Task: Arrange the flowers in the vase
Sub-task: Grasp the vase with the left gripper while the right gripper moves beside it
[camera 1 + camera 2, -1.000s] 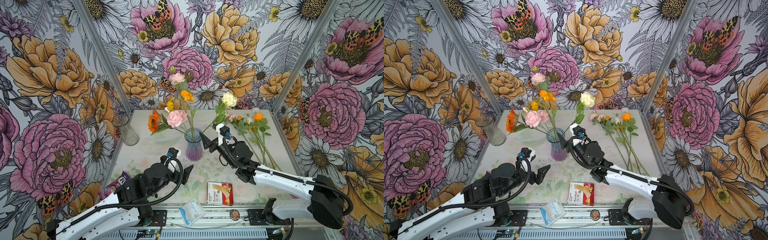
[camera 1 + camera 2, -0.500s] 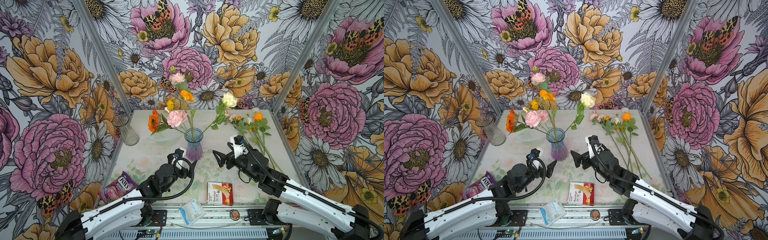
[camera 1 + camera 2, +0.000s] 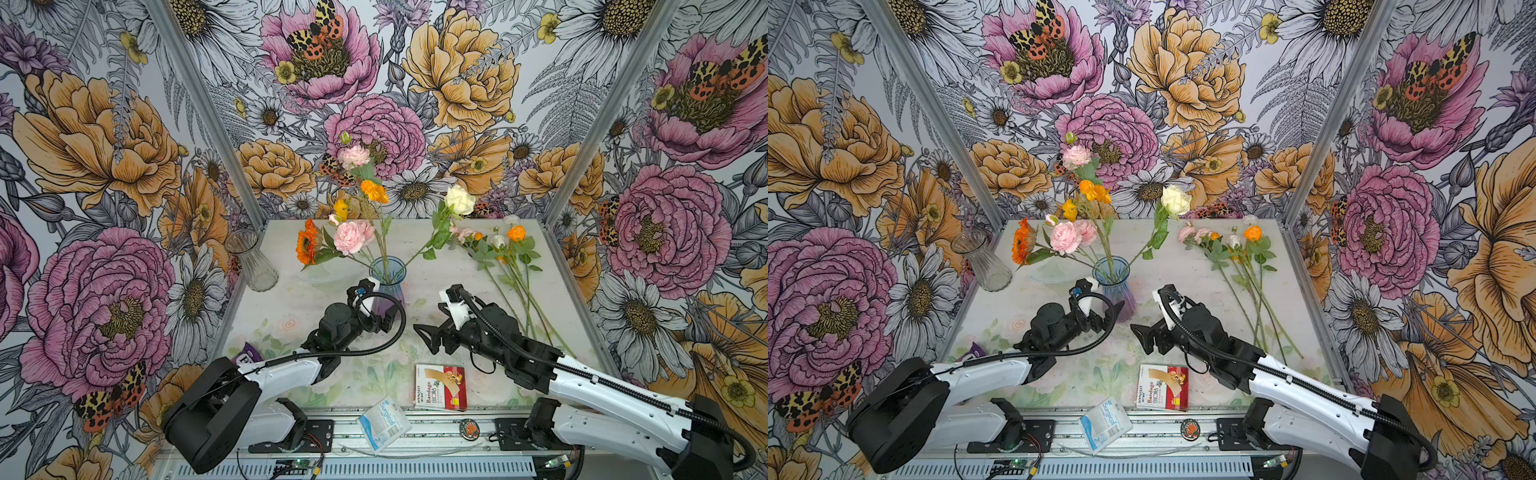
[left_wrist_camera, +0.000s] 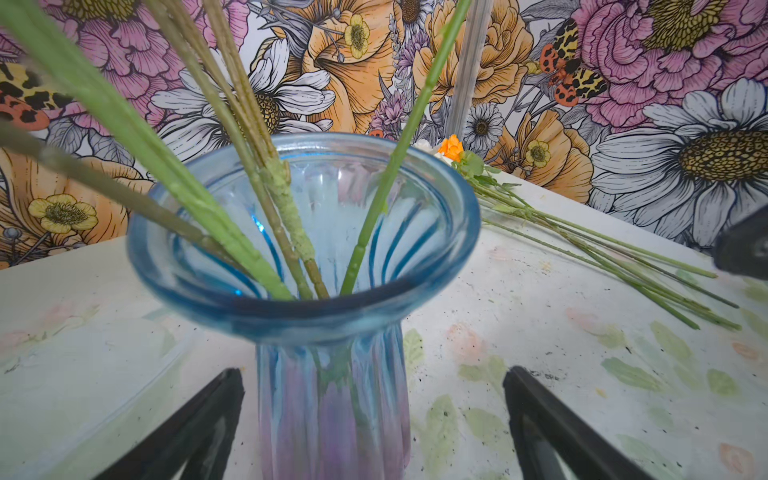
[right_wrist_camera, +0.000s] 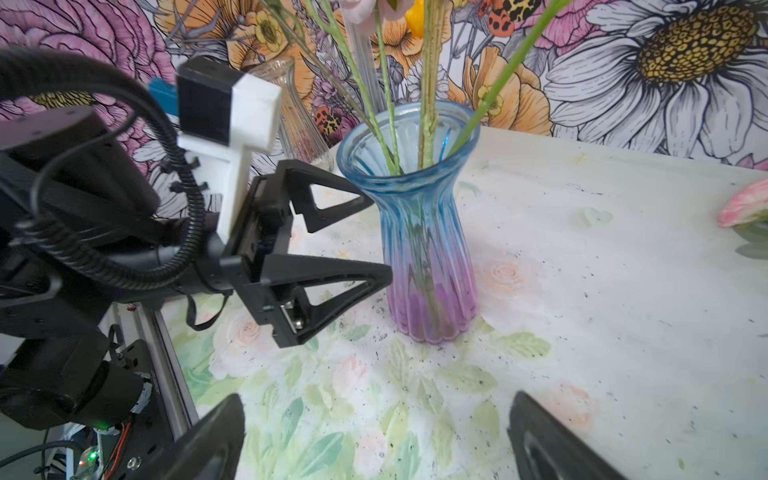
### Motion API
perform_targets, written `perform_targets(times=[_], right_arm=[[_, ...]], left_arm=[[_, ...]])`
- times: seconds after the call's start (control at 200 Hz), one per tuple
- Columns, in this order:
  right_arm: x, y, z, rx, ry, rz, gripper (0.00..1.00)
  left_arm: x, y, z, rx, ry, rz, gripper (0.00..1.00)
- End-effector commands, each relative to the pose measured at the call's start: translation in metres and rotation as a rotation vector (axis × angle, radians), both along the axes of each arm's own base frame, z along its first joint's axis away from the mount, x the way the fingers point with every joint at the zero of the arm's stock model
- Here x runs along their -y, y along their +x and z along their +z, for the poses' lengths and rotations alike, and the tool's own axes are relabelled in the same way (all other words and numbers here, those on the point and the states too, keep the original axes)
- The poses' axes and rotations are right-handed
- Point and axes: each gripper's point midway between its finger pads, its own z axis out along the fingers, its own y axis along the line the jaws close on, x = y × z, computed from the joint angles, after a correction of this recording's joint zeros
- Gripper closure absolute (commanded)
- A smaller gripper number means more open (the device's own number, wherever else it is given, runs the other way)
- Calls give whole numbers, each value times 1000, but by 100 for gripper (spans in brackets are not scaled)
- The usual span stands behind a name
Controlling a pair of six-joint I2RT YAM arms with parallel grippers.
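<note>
Left gripper (image 5: 381, 239), jaws spread wide, sits just beside the vase (image 3: 387, 272) at its six o'clock; right gripper (image 3: 422, 338), jaws also spread, at five o'clock. The blue-to-purple vase stands upright, its flowers (image 3: 353, 237) fanning ten to one o'clock, heads pink, orange, cream. Farther, at two o'clock, loose flowers (image 3: 516, 234) lie flat, heads toward eleven, cut stems toward five.

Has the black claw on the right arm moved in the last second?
Yes. The right gripper has pulled back from the rim of the ribbed blue-and-purple glass vase toward the table's front, nearer the red bandage box.
</note>
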Motion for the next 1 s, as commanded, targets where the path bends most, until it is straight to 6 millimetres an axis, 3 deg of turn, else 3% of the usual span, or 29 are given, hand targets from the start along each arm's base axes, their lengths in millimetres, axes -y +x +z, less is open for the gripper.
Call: perform_targets(times=[0.0,0.18,0.631,0.991], right_arm=[[-16,-8,9,43,58,97,1],[-27,-12,8,44,72,154,0],[-42,-6,4,39,61,188,1],[-47,0,10,80,52,204,1]], left_arm=[[15,10,41,138,-71,-72,1],[13,32,33,131,-125,-70,2],[28,49,25,159,-131,-79,6],[38,52,26,198,-81,-85,24]])
